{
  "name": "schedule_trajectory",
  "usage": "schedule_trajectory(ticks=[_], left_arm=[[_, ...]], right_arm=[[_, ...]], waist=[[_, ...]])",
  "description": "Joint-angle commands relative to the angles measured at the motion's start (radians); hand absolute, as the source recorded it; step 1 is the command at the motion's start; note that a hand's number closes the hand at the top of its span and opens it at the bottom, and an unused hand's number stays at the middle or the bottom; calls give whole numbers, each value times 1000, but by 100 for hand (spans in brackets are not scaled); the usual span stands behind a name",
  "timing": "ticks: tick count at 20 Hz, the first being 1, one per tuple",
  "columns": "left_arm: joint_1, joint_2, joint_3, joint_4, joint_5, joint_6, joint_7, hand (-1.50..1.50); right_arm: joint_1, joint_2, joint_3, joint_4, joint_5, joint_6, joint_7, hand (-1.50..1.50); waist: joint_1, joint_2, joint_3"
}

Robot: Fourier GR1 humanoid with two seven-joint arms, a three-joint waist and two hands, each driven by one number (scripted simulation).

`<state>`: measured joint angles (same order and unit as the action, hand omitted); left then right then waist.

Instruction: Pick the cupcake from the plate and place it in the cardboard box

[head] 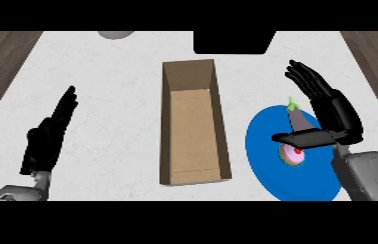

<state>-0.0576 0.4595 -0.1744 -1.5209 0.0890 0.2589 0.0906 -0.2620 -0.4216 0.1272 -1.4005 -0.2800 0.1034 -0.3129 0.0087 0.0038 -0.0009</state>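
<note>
At the white marble counter, the robot's right hand hangs over the round blue plate, fingers straight and spread, thumb stretched across just above the small pink-frosted cupcake with a red cherry. Nothing is grasped yet. The cupcake sits on the plate, next to a dark purple eggplant with a green stem. The long open brown cardboard box lies just left of the plate, holding nothing visible. The left hand rests open, fingers together, near the counter's left edge. Grasp, carry and release all appear ahead.
</note>
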Motion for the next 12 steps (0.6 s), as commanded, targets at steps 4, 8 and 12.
schedule_trajectory(ticks=[4, 8, 12], left_arm=[[48, -13, 15, 5, -17, -10, -22, 0], [34, -53, -23, 26, -56, 21, -35, 0], [33, -45, 5, 29, -32, 4, -33, 0]], right_arm=[[-49, -174, -35, 133, 112, 172, -132, -150], [-62, -349, 25, 113, 295, 209, -160, -150], [-126, -478, 99, 52, 388, 324, -68, -150]], waist=[[4, -2, 1], [0, -2, 0], [2, -5, -2]])
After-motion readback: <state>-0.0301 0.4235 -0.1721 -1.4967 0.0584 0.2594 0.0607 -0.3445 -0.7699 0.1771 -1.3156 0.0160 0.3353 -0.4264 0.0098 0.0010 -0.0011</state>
